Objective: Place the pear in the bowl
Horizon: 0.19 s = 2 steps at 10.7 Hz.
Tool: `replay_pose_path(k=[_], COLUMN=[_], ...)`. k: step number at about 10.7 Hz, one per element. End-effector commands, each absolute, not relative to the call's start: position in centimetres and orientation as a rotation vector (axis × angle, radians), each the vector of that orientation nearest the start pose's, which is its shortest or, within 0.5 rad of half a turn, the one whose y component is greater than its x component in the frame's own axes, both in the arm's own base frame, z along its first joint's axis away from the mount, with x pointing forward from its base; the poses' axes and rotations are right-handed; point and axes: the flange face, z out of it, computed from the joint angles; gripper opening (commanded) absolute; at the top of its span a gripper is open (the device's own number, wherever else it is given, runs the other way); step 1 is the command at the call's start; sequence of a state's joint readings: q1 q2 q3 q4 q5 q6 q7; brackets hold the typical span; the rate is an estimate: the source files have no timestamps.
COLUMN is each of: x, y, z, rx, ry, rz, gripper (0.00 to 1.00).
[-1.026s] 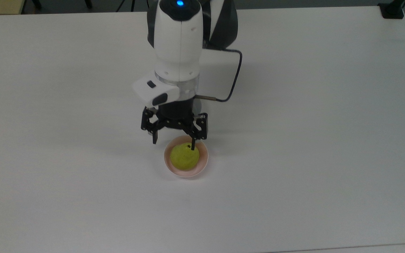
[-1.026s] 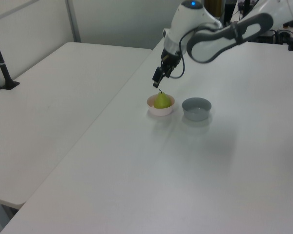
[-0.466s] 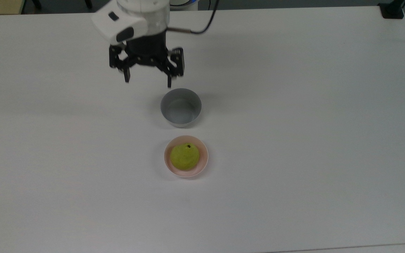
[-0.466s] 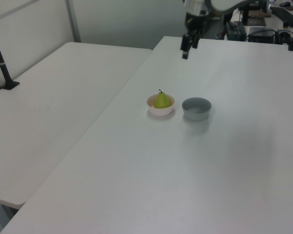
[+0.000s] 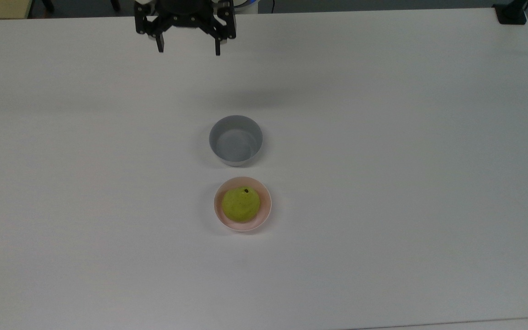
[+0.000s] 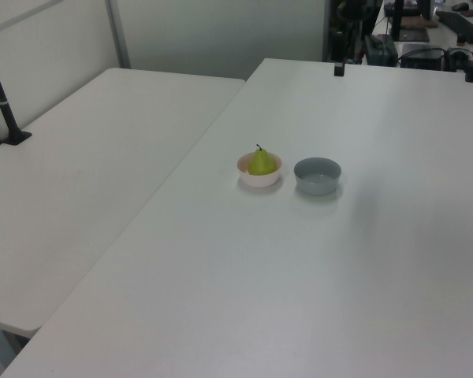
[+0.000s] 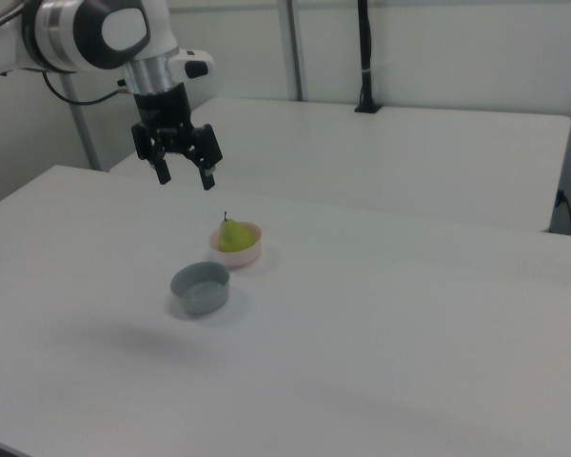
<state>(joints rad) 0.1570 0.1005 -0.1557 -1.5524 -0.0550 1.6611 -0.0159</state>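
The yellow-green pear (image 5: pixel 240 205) (image 6: pixel 261 162) (image 7: pixel 231 234) rests upright inside the pale pink bowl (image 5: pixel 265 213) (image 6: pixel 260 180) (image 7: pixel 251 255), its dark stem on top. My gripper (image 5: pixel 189 48) (image 7: pixel 185 178) is open and holds nothing. In the top view it hangs at the upper edge, far above both bowls. In the right view it is raised high over the table, up and to the left of the pear.
A grey straight-sided bowl (image 5: pixel 236 140) (image 6: pixel 317 175) (image 7: pixel 200 288) stands empty beside the pink one. The white table (image 5: pixel 406 183) spreads wide around them. A second white table (image 6: pixel 87 173) adjoins it. A black post (image 7: pixel 364 57) stands at the back.
The open gripper has lifted off the pear and drawn back past the grey bowl toward the top view's upper edge. The pear stays in the pink bowl.
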Motion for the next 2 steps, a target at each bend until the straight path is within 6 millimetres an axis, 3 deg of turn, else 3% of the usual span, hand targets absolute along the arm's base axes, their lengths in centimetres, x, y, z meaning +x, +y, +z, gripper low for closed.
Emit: replay_pose_path(k=[1, 2], x=[57.41, 57.39], y=[-1.1, -1.21], z=[59.14, 59.13], rx=[-3.194, -3.195], ry=[-0.034, -0.029], rz=[0.028, 0.03], gripper=[1.0, 1.0])
